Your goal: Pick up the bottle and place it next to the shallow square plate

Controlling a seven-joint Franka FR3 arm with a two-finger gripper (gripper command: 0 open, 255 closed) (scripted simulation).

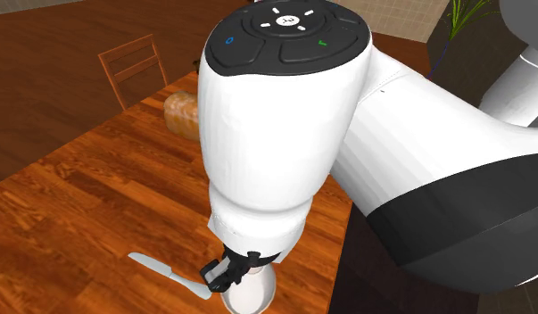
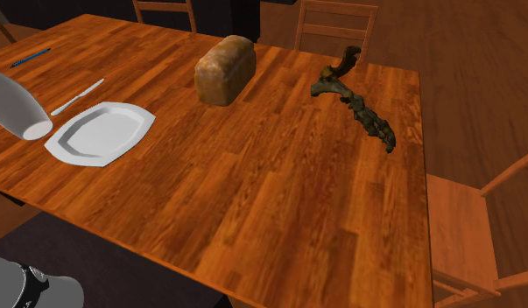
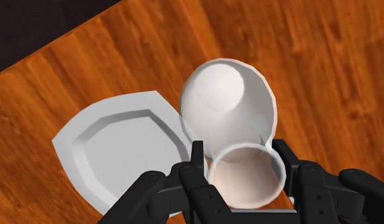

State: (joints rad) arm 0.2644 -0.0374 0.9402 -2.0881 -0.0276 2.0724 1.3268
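No words, numbers or brand names can be read. No lettering is borne by the bottle [image 3: 228, 108] or the plate [image 3: 120, 146]. Signs are noted on the dark button pad [image 1: 285, 36] atop the arm [image 1: 276, 152]: a green tick [image 1: 322, 43], a small blue mark [image 1: 229, 41], and white marks [image 1: 285, 20] grouped about its centre; their meaning cannot be made out.

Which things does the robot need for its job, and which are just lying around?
For the job:
white bottle
gripper, shut on the bottle
white plate

Just lying about:
bread loaf
knife
blue pen
gnarled branch
chairs
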